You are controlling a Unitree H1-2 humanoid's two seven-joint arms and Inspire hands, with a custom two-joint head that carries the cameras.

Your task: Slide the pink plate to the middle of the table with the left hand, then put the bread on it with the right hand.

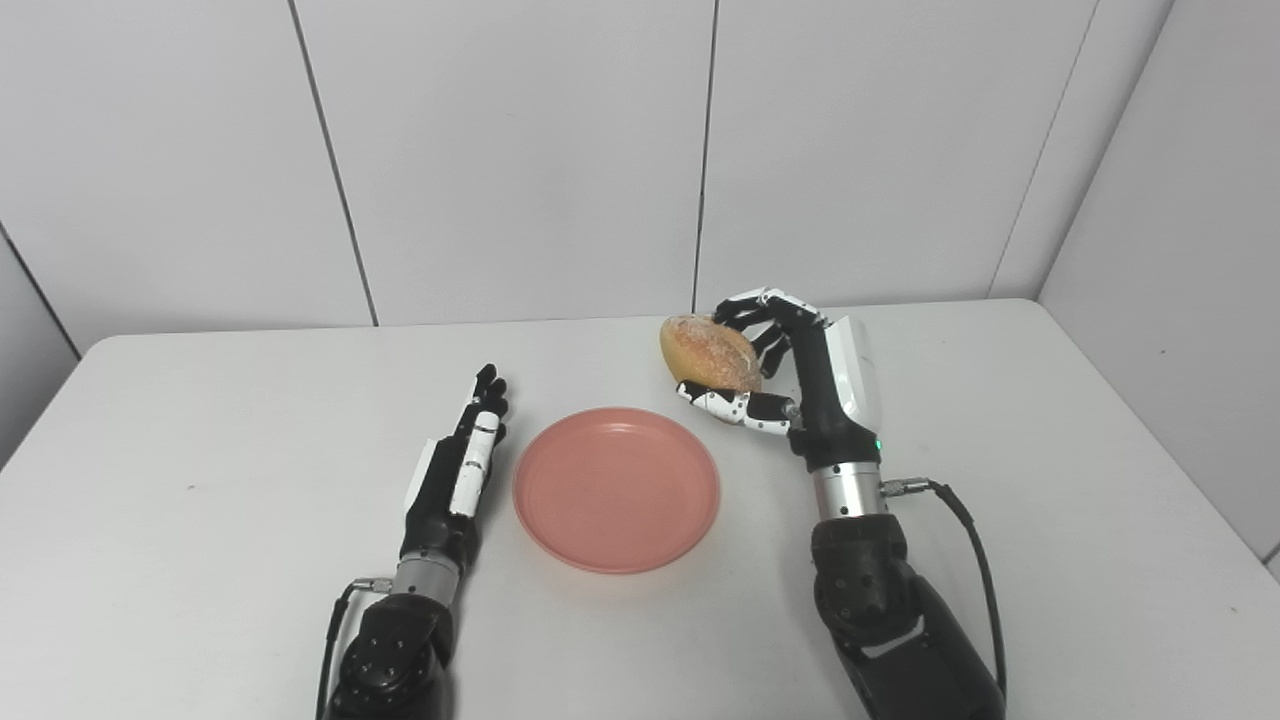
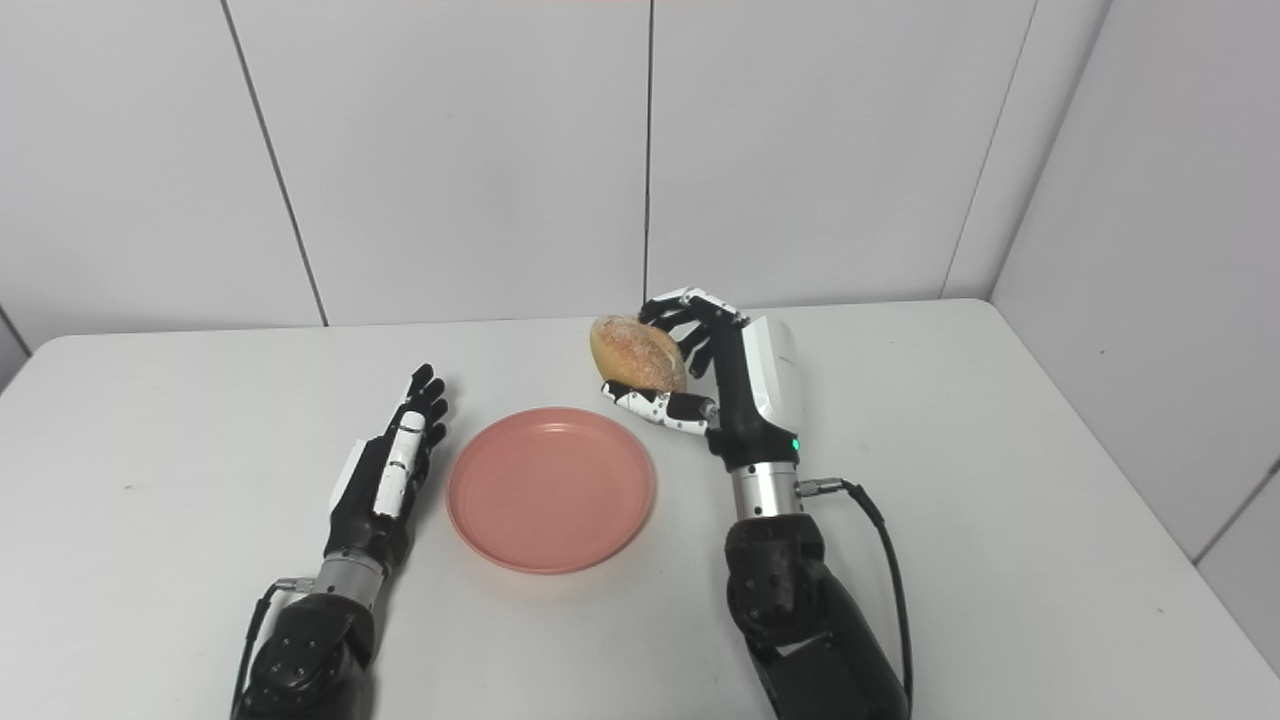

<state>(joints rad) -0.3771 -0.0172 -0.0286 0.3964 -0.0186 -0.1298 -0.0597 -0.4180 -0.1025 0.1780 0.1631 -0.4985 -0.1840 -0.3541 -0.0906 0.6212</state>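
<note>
The pink plate (image 1: 616, 488) lies flat near the middle of the white table (image 1: 200, 450), with nothing on it. My left hand (image 1: 462, 465) rests just left of the plate, fingers straight and apart, holding nothing. My right hand (image 1: 790, 375) is shut on the bread (image 1: 708, 354), a round golden-brown roll, and holds it above the table just beyond the plate's far right rim. The same scene shows in the right eye view, with the plate (image 2: 551, 488), the bread (image 2: 637, 354), the left hand (image 2: 392, 470) and the right hand (image 2: 725, 375).
White wall panels (image 1: 520, 150) stand behind the table's far edge and along its right side. A black cable (image 1: 975, 560) loops from my right wrist.
</note>
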